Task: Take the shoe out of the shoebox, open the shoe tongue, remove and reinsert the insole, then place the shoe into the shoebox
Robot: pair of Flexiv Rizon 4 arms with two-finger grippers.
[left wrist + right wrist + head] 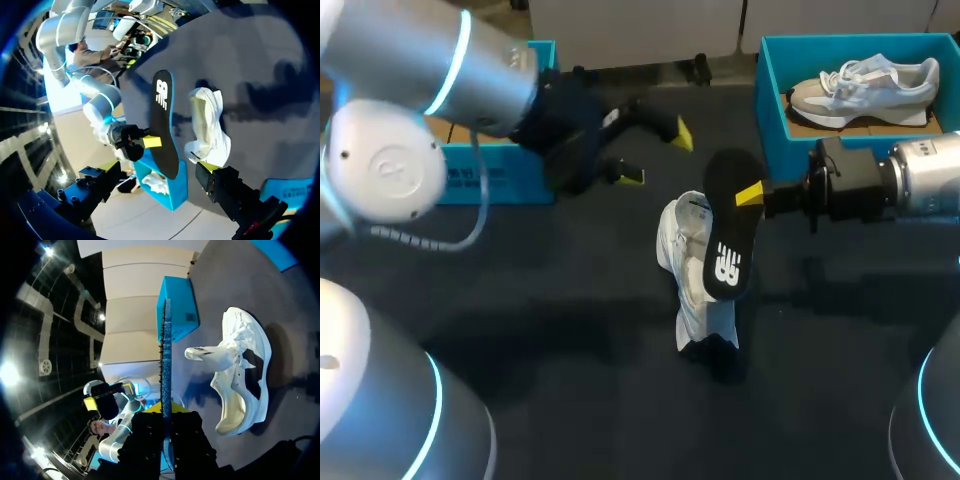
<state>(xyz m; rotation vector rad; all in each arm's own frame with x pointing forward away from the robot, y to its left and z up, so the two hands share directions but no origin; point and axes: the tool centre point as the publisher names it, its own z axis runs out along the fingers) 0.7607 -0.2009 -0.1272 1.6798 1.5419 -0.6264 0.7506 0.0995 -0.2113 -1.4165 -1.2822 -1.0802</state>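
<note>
Since the insole is out of the white shoe and clamped in my right claw just above it, the shoe resting mid-table, I judge unboxing, tongue-opening and removal done; reinserting and boxing remain. My left claw hangs wide open, empty. I count two shoes, the second shoe in the right shoebox; one insole; two boxes, counting the left shoebox; two claws.

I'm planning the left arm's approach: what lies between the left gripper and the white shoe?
Nothing: the head view shows bare table between left gripper and shoe. The insole, in the right gripper, is just above the shoe.
</note>
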